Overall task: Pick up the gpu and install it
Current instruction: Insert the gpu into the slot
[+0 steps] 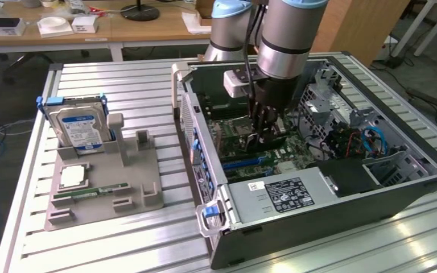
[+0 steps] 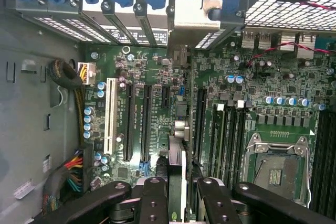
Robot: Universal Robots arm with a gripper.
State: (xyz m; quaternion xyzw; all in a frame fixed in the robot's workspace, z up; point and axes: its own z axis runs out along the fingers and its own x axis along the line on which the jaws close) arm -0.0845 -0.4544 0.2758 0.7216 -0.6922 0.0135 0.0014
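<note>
My gripper reaches down into the open computer case, over the green motherboard. The gpu is a thin dark card seen edge-on between my two black fingers, and the gripper is shut on it. The card stands upright over the motherboard, in line with the long black expansion slots. Its light metal bracket lies against the case's rear slot openings. In the exterior view the gpu shows as a dark sliver under the fingers.
Outside the case, a grey holder carries a silver hard drive, a green memory stick and a square chip. Inside are a power supply, a white slot, a processor socket and cable bundles.
</note>
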